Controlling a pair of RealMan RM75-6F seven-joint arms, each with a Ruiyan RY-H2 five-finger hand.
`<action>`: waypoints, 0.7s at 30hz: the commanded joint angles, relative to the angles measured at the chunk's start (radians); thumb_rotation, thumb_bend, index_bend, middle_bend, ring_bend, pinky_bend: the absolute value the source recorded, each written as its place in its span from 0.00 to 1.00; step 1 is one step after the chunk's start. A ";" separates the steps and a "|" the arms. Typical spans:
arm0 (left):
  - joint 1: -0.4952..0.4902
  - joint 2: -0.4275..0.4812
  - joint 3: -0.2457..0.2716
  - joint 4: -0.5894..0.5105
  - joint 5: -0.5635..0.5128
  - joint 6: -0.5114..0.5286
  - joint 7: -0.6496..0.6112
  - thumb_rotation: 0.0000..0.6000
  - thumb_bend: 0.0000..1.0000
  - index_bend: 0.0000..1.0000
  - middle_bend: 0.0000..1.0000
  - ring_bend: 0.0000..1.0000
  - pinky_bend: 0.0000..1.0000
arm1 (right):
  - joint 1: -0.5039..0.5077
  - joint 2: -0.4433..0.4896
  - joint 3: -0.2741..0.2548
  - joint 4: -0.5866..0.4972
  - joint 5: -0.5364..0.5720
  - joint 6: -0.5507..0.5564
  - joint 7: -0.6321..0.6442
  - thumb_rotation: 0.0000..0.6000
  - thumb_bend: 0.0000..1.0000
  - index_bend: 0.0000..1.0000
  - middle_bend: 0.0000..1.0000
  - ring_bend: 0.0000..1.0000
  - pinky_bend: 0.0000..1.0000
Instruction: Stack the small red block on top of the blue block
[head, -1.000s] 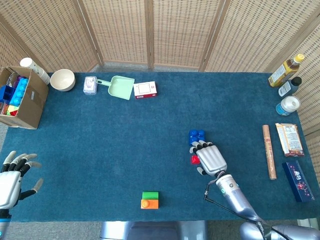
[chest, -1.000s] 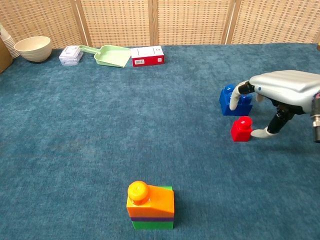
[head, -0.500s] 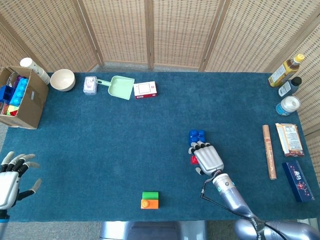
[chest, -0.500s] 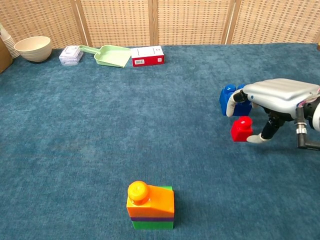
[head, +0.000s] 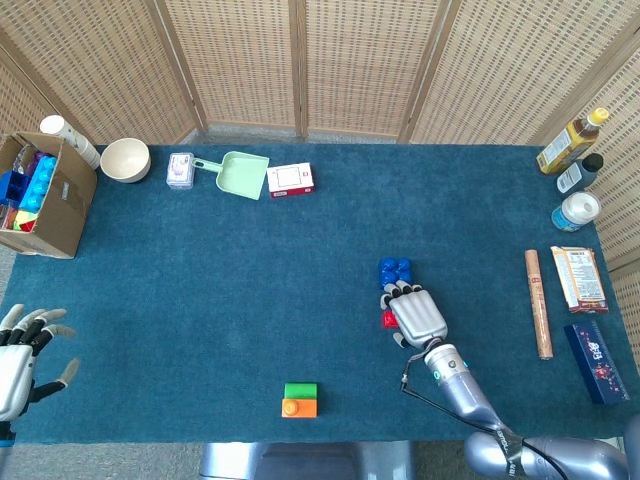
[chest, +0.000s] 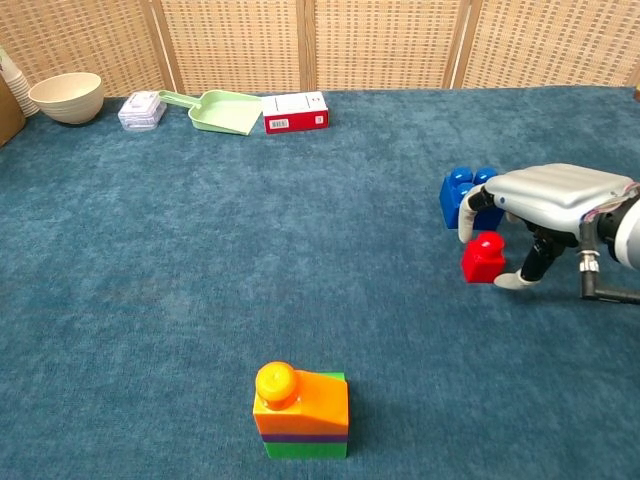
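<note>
The small red block (chest: 484, 258) stands on the blue carpet just in front of the blue block (chest: 462, 196); the two are close but apart. My right hand (chest: 556, 190) hovers palm down over the red block's right side. Its fingers (chest: 468, 218) hang between the two blocks and its thumb tip lies by the red block's base. No firm grip shows. In the head view the right hand (head: 415, 315) covers a small part of the red block (head: 386, 320), with the blue block (head: 394, 270) just beyond. My left hand (head: 20, 365) is at the near left edge, fingers spread, holding nothing.
An orange-and-green block stack (chest: 300, 410) stands near the front middle. Along the back are a bowl (chest: 67, 96), a green scoop (chest: 222, 110) and a red-white box (chest: 295, 111). A cardboard box (head: 40, 195) sits far left; bottles (head: 575, 160) and packets (head: 578, 277) line the right edge.
My right hand drew back slightly and its fingers dropped from the blue block's front down behind the red block. My left hand slid a little toward the near left corner.
</note>
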 joint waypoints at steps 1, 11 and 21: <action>0.001 0.000 0.000 0.002 0.000 0.000 -0.002 1.00 0.37 0.40 0.26 0.19 0.03 | 0.003 -0.002 -0.002 0.004 0.006 0.001 0.000 1.00 0.23 0.38 0.21 0.19 0.32; 0.001 -0.002 0.000 0.007 0.002 0.003 -0.008 1.00 0.37 0.41 0.26 0.19 0.03 | 0.015 -0.013 -0.004 0.015 0.020 0.005 0.004 1.00 0.23 0.44 0.22 0.21 0.32; 0.002 -0.005 0.000 0.014 0.002 0.003 -0.014 1.00 0.36 0.41 0.26 0.19 0.03 | 0.016 -0.021 -0.009 0.024 0.024 0.016 0.016 1.00 0.23 0.51 0.23 0.23 0.33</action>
